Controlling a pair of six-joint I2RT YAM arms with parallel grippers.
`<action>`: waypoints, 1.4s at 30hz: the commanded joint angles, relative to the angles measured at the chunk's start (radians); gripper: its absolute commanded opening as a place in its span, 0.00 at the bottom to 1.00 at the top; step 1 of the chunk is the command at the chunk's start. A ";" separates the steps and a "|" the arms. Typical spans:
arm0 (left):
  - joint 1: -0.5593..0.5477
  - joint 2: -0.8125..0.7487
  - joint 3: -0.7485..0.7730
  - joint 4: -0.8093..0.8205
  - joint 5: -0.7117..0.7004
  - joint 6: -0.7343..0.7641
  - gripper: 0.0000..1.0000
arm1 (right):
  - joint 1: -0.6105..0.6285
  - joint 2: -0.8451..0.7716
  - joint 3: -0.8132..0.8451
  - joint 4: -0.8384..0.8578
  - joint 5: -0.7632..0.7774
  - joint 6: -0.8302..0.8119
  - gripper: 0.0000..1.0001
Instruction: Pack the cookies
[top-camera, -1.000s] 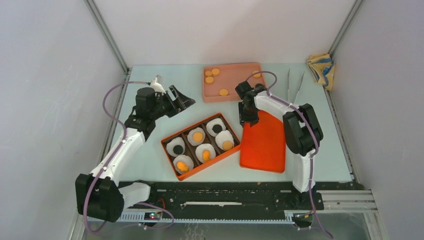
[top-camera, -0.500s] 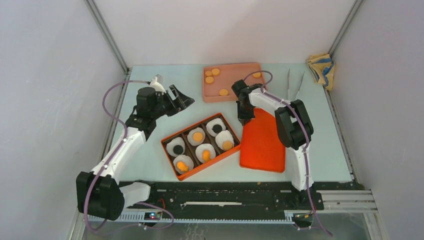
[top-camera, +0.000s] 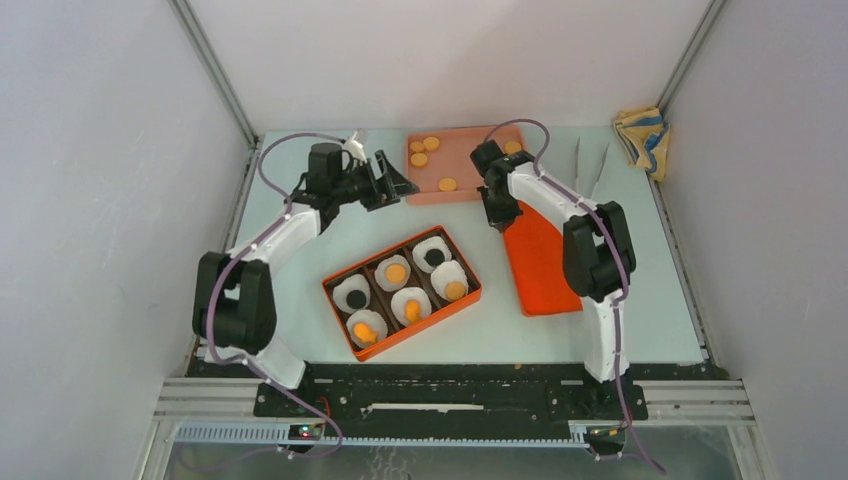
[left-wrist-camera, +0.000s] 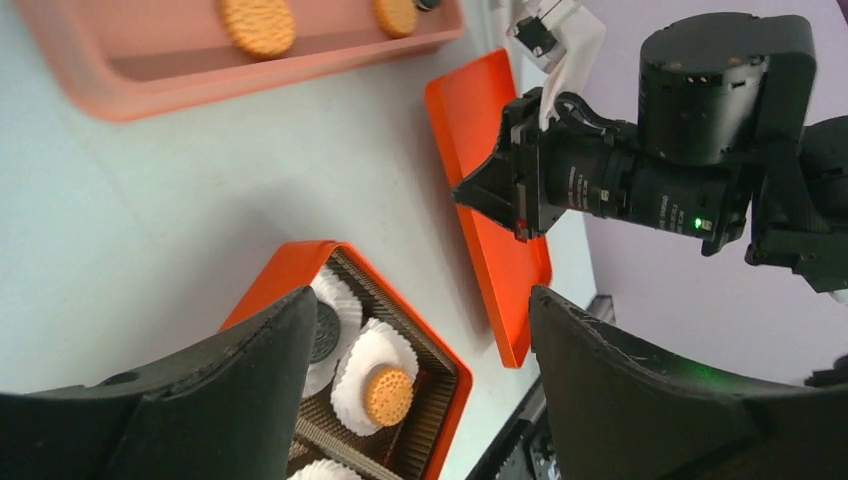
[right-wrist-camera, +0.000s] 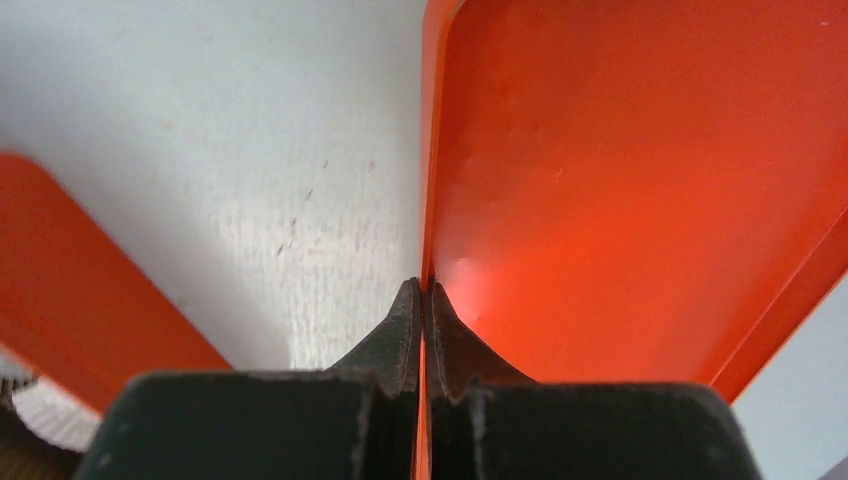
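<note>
Right tool (right-wrist-camera: 421, 292) clenched on orange lid (right-wrist-camera: 620, 180) edge, right of cookie box (top-camera: 329, 286); left tool (top-camera: 392, 184) released, behind box, above counter (top-camera: 300, 330).

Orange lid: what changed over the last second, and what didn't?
The right tool shut on the far left corner of the orange lid and tipped that side up, so the lid looks narrower from above. The left tool, open, swung back and right toward the pink tray. The cookie box, the cookies and the tongs stayed put.
</note>
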 joint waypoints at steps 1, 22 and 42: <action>-0.011 0.093 0.116 0.135 0.213 -0.011 0.82 | 0.058 -0.189 -0.040 0.043 -0.023 -0.159 0.00; -0.171 0.056 0.000 0.181 0.100 -0.062 1.00 | 0.205 -0.245 -0.022 0.148 -0.212 -0.210 0.00; -0.219 0.184 0.022 0.239 0.034 -0.092 1.00 | 0.283 -0.369 0.038 0.156 -0.453 -0.144 0.00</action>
